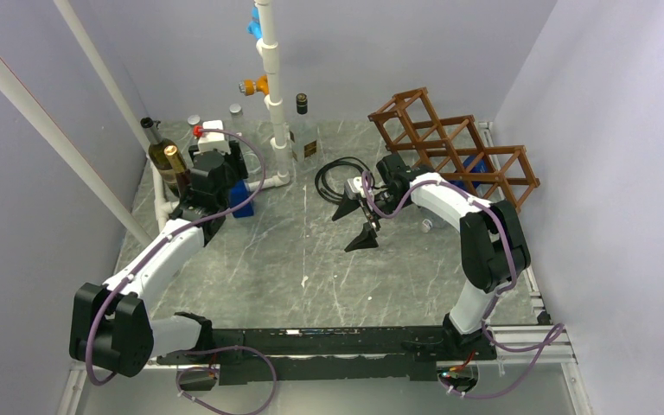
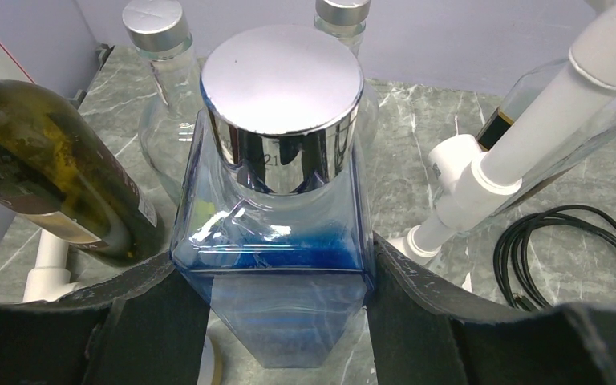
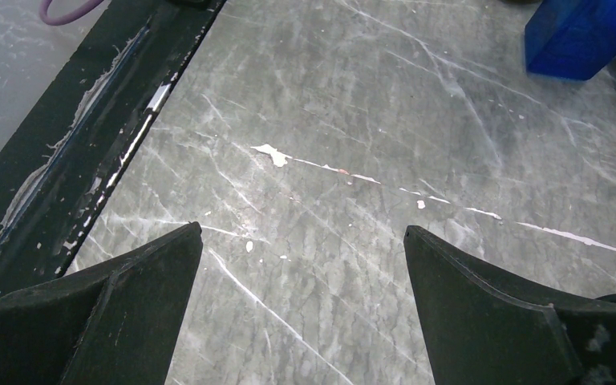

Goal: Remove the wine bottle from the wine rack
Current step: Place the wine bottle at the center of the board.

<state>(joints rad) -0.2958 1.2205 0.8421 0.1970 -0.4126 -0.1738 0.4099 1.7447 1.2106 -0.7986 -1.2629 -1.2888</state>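
Note:
The reddish-brown wine rack [image 1: 450, 143] stands at the back right; something blue [image 1: 477, 170] shows inside its lower cells. My left gripper [image 1: 232, 197] is at the back left, shut on a square blue glass bottle [image 1: 243, 201] with a silver cap. In the left wrist view [image 2: 274, 258] both fingers press the blue bottle [image 2: 277, 233] at its sides. My right gripper [image 1: 354, 226] is open and empty over the table, in front of and left of the rack. In the right wrist view [image 3: 303, 231] only bare marbled table lies between its fingers.
A dark green wine bottle [image 1: 161, 157] [image 2: 48, 172], clear capped bottles [image 2: 160, 88] and a white pipe stand [image 1: 275, 104] [image 2: 521, 136] crowd the back left. A black cable [image 1: 339, 175] lies mid-back. A small clear bottle [image 1: 428, 226] lies under the right arm. A black base rail [image 3: 88, 136] lines the near edge.

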